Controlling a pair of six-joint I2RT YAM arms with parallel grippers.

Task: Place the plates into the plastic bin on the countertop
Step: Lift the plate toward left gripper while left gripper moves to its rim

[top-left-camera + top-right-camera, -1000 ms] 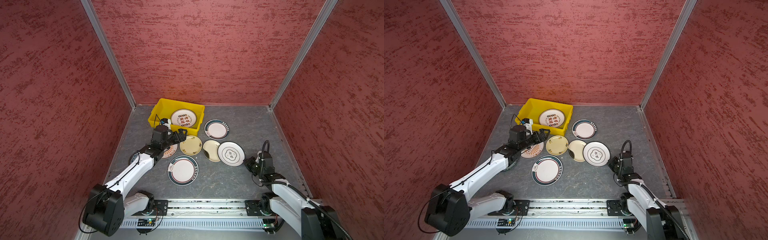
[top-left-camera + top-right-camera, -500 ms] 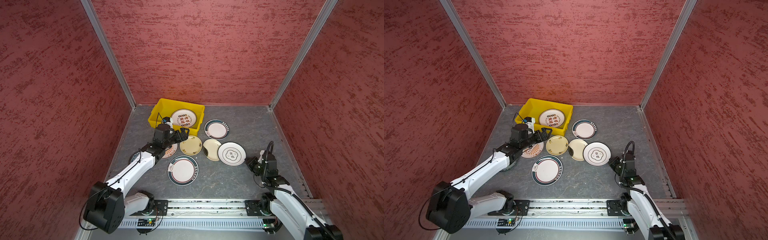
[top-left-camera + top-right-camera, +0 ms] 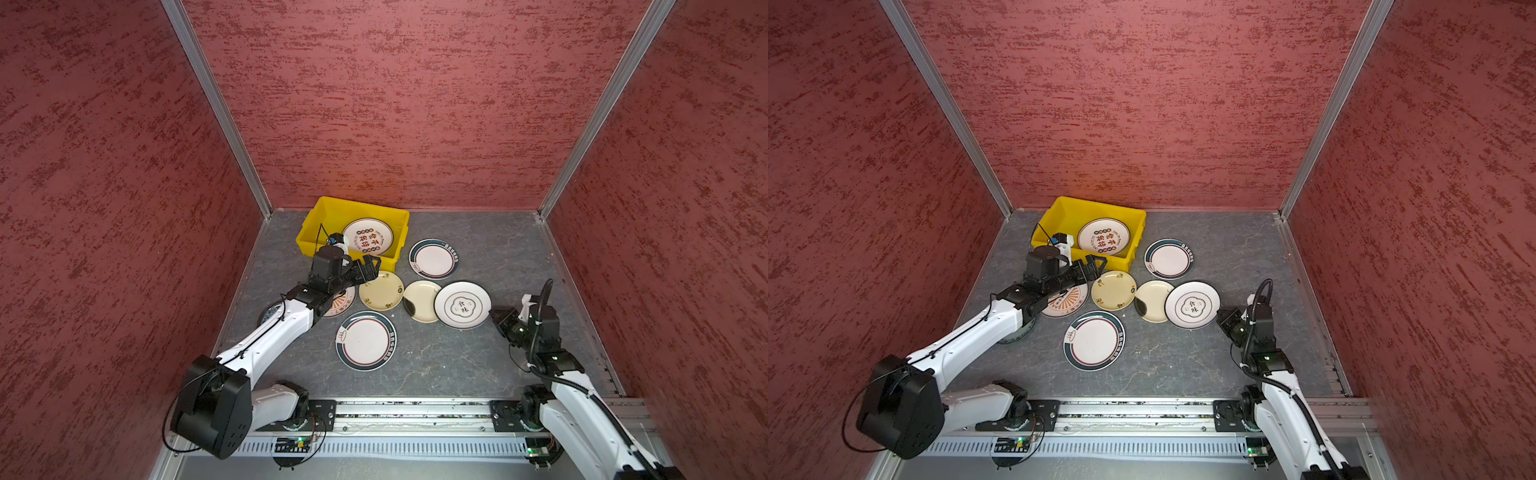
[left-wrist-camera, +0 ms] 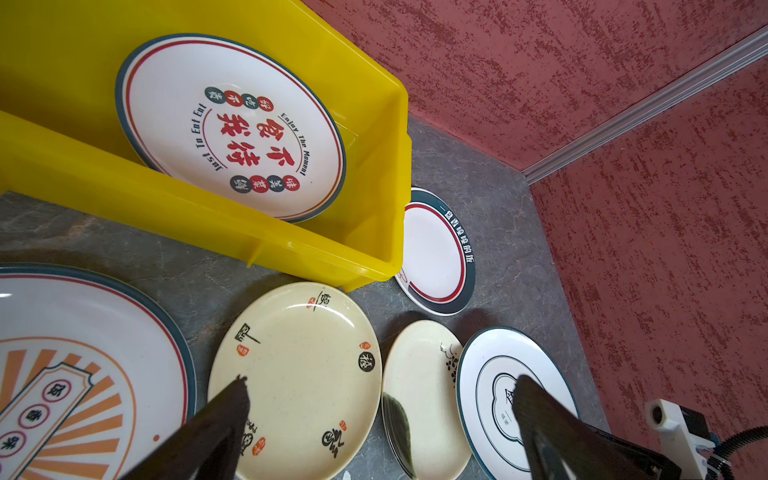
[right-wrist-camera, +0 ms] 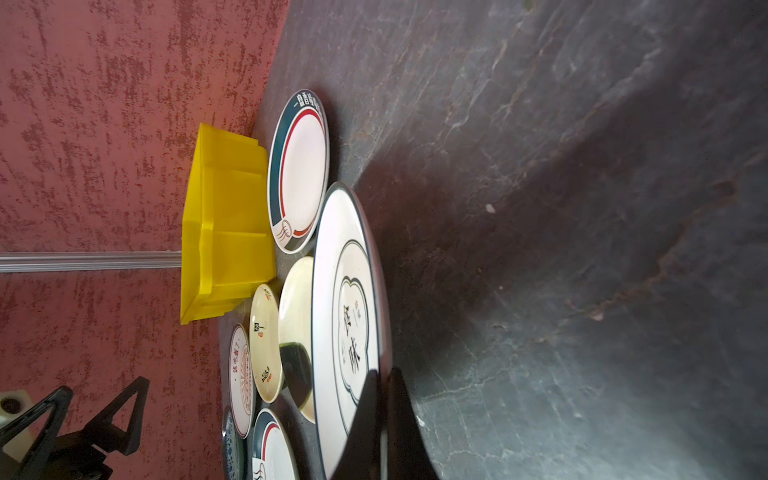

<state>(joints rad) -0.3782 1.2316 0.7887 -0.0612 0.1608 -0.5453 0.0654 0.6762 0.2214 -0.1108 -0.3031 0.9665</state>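
Six plates lay loose on the counter (image 3: 478, 374), grouped at centre frame in both top views. These were an orange-rayed plate (image 3: 343, 305), a cream plate (image 3: 381, 290) and a smeared cream plate (image 3: 417, 303), the last overlapped by a lobed-outline plate (image 3: 462, 304). There were also an upper green-rimmed plate (image 3: 433, 258) just beside the bin's right corner, a lower green-rimmed plate (image 3: 366, 340), and a blue-patterned plate (image 3: 269, 309) largely hidden under the left arm.

The plastic bin (image 3: 320, 224) stood at upper centre against the back wall (image 3: 395, 104), with one red-lettered plate (image 3: 368, 237) inside.

The left claw (image 3: 368, 266) was spread wide and empty, above the cream plate's upper-left edge and just short of the bin's near wall. The right claw (image 3: 494, 313) was pressed together on the lobed-outline plate's right rim, holding it off the counter.

The counter was dark grey veined stone, enclosed by textured red walls.
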